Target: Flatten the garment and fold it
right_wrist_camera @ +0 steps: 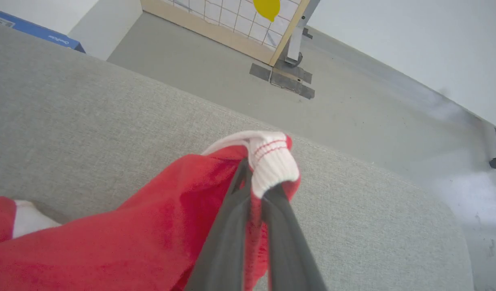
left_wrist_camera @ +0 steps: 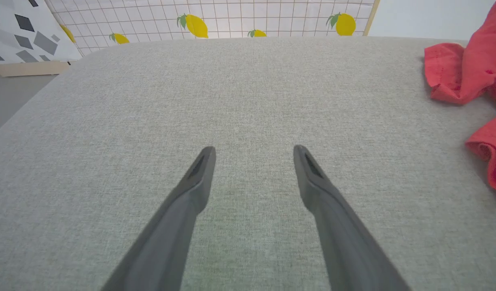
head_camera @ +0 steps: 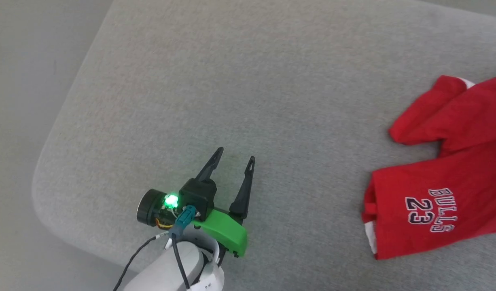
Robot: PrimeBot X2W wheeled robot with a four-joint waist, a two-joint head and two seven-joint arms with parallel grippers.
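Note:
The garment (head_camera: 446,178), bright red shorts with a dark "BULLS 23" print, lies rumpled at the right of the grey cushioned surface (head_camera: 248,89). My left gripper (head_camera: 236,157) hovers open over bare fabric well to the left of it, nothing between its fingers (left_wrist_camera: 199,173); the garment's red edge (left_wrist_camera: 466,76) shows at the far right of the left wrist view. My right gripper (right_wrist_camera: 256,184) is shut on the garment (right_wrist_camera: 143,238), pinching a bunched white and red striped band (right_wrist_camera: 270,161) lifted off the surface.
The cushioned surface has a rounded corner (head_camera: 45,178) at the lower left, with grey floor (head_camera: 25,81) beyond. A lemon-print screen (left_wrist_camera: 215,20) stands past the far edge. A metal post with taped base (right_wrist_camera: 290,64) stands on the floor.

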